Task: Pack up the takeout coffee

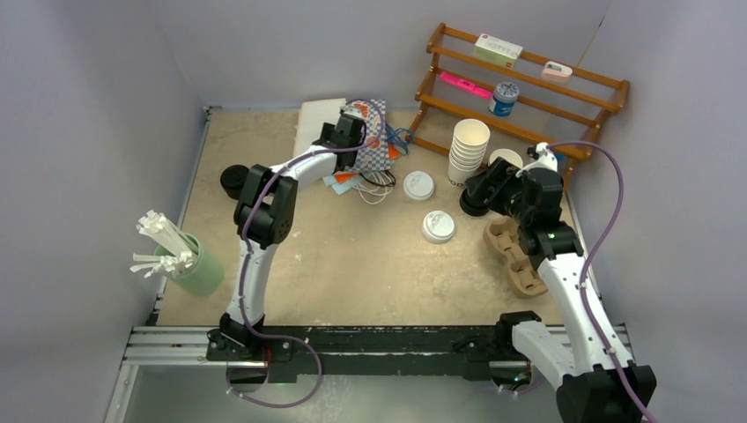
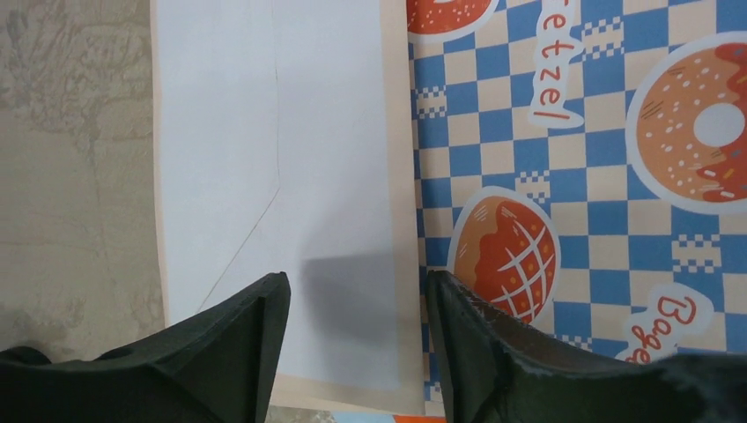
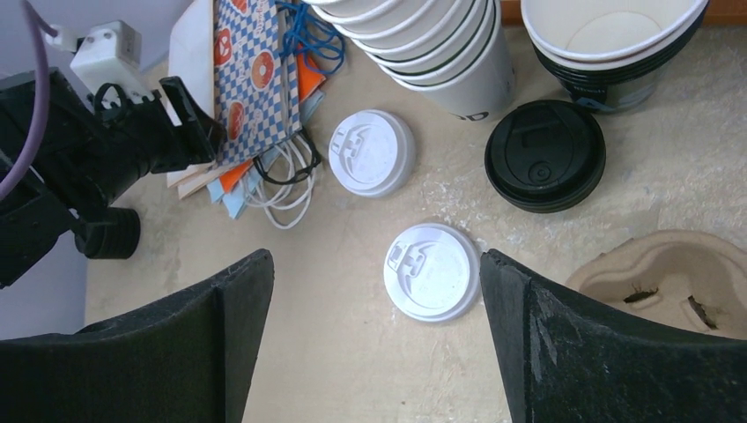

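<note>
No lidded cup of takeout coffee shows plainly. A round black sip lid (image 3: 544,154) sits by the cup stacks; I cannot tell whether a cup stands under it. My right gripper (image 3: 374,264) (image 1: 476,192) hangs open above the tabletop, holding nothing, with a loose white lid (image 3: 432,271) just inside its right finger. A pulp cup carrier (image 1: 515,256) (image 3: 669,273) lies to its right. My left gripper (image 2: 357,291) (image 1: 342,132) is open at the back, low over a flat white paper bag (image 2: 273,159) and a blue-checked donut-print bag (image 2: 573,176), holding nothing.
A stack of lidless white cups (image 1: 468,150) (image 3: 432,44) and a shorter cup stack (image 3: 608,44) stand before a wooden rack (image 1: 528,84). A second white lid (image 1: 418,185) (image 3: 372,152) lies mid-table. Black lids (image 1: 233,179) sit at the left. A green cup of white sticks (image 1: 189,264) stands front left.
</note>
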